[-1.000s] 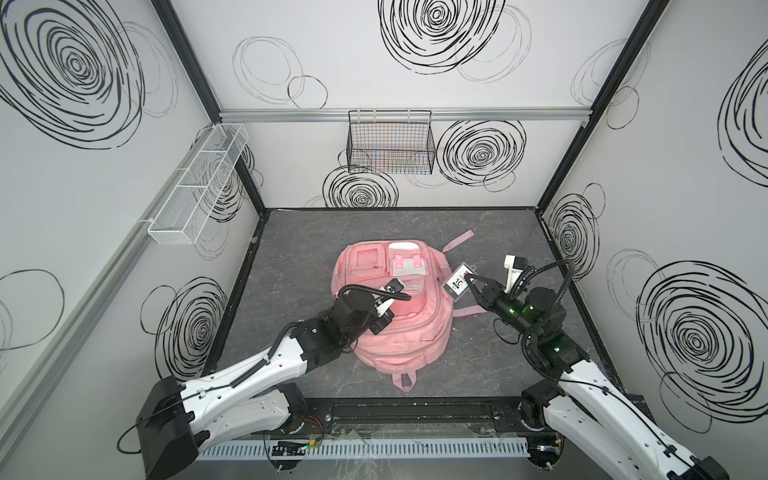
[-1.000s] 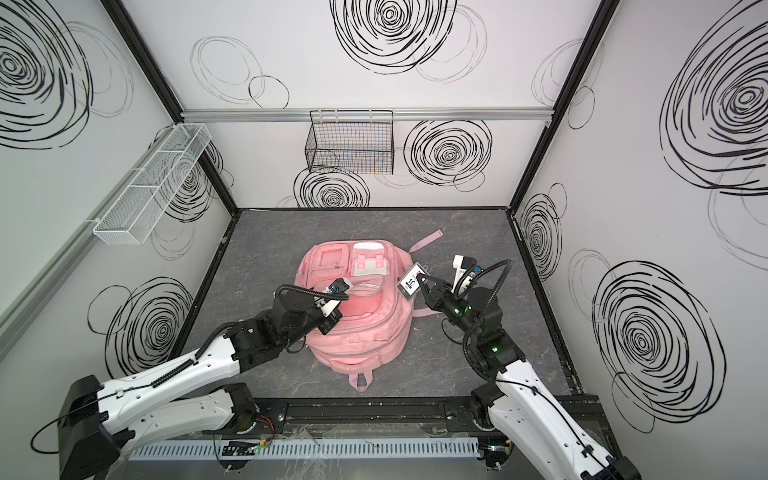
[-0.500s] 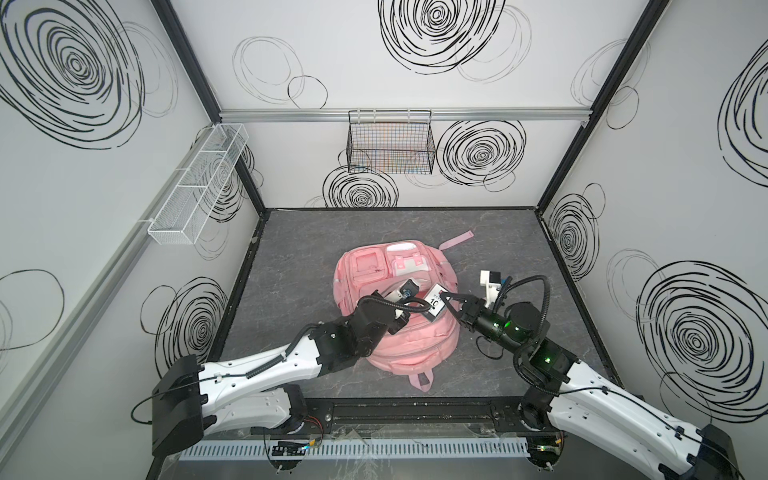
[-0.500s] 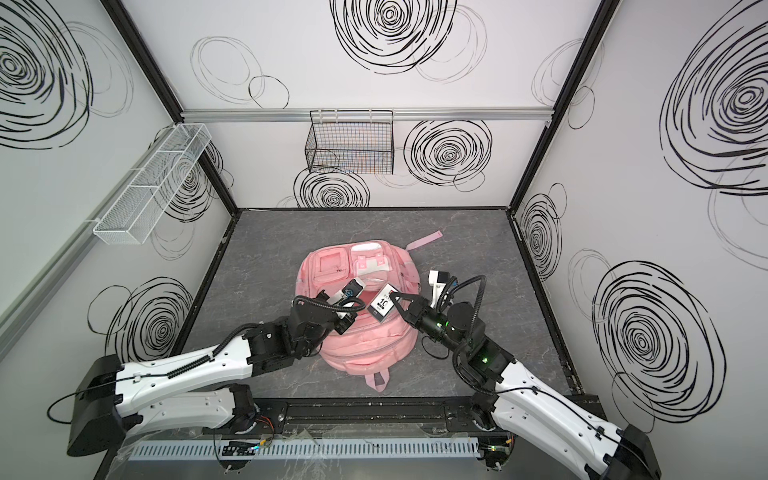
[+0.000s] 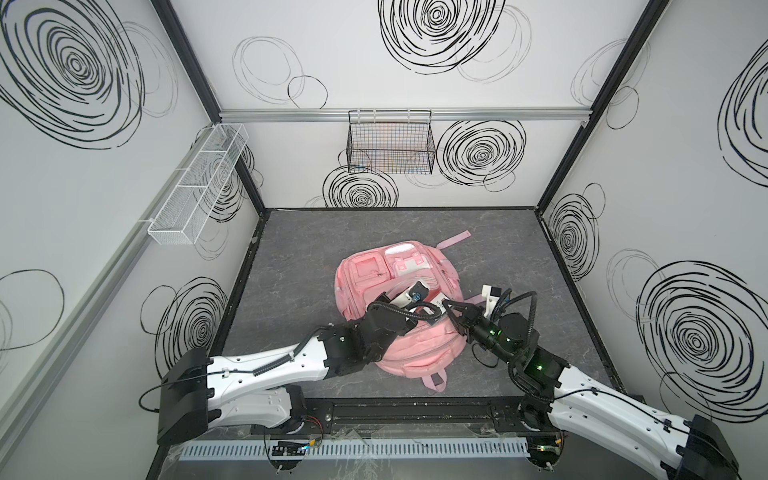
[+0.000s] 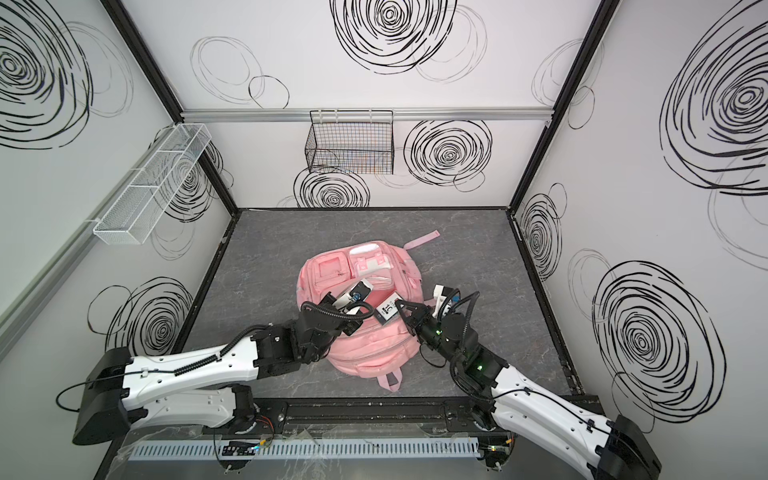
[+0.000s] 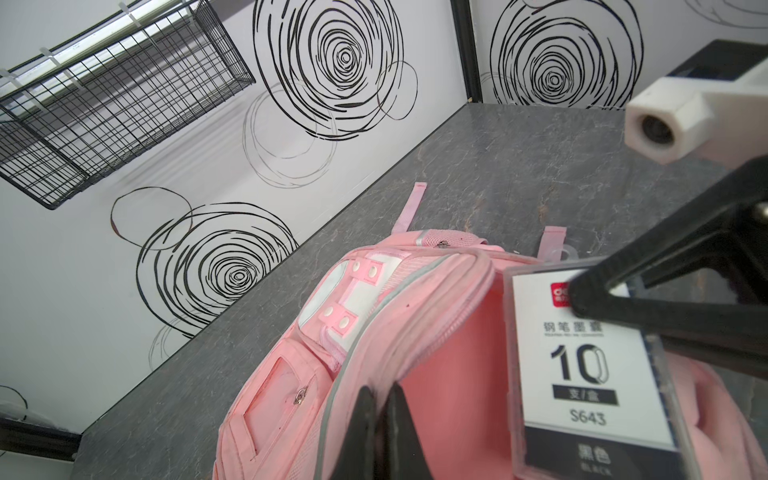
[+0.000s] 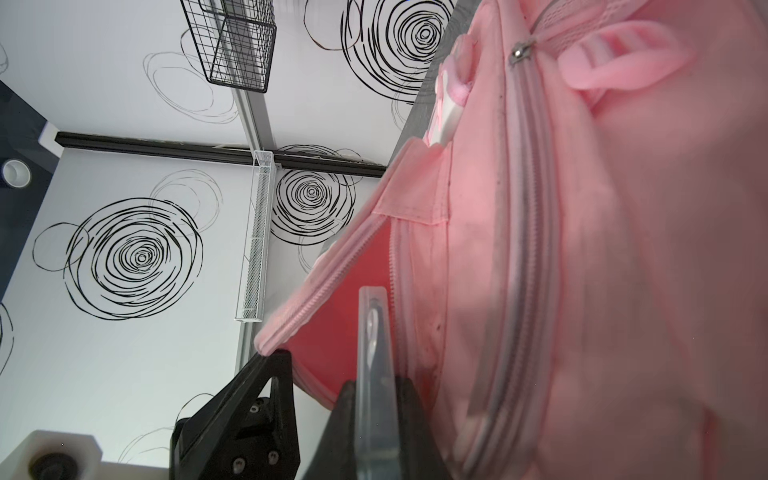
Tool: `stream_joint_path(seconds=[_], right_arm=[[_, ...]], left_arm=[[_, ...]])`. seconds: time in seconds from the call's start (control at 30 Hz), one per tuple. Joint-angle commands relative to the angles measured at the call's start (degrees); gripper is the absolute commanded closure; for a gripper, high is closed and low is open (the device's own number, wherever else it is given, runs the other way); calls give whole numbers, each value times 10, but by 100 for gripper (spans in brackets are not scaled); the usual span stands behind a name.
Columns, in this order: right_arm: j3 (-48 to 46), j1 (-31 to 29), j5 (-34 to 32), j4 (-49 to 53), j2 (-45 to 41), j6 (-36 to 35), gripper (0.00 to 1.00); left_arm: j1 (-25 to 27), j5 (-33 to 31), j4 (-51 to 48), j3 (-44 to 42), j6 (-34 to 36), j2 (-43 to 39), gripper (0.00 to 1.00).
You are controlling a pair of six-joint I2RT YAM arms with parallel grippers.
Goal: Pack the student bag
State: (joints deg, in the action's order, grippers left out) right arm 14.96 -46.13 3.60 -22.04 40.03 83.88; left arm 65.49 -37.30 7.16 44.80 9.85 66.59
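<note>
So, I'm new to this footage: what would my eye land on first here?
The large soft pink fabric backpack stands out, lying in the middle of the dark grey table. At its open mouth, the right end effector grips a flat clear plastic box whose white label reads 10, while the left end effector pinches the opening's rim.

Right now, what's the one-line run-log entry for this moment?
left gripper: shut on student bag opening rim | right gripper: shut on clear ink-cartridge box at bag mouth | box: not yet released
</note>
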Motion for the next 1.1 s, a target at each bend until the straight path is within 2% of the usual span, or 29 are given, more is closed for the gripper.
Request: stream_joint_path(seconds=[0.0, 0.3, 0.4, 0.57, 0.63, 0.87, 0.97, 1.07], right_arm=[[16, -4, -16, -40, 19, 13, 92], [49, -6, -9, -105, 109, 9, 88], [64, -10, -1, -119, 142, 3, 82], [80, -11, 34, -128, 189, -10, 56], [90, -12, 44, -107, 197, -25, 49], [69, -12, 30, -48, 145, -42, 46], [72, -12, -2, 13, 102, -72, 32], [78, -12, -29, 60, 64, -106, 31]], left_arm=[[6, -11, 145, 51, -8, -26, 100], [7, 20, 138, 61, -24, -25, 100], [6, 31, 136, 62, -33, -25, 100], [0, 45, 132, 63, -46, -29, 100], [-3, 49, 131, 61, -50, -31, 100], [-18, 60, 130, 53, -72, -41, 100], [-22, 67, 132, 50, -81, -43, 100], [-25, 74, 132, 50, -86, -42, 100]])
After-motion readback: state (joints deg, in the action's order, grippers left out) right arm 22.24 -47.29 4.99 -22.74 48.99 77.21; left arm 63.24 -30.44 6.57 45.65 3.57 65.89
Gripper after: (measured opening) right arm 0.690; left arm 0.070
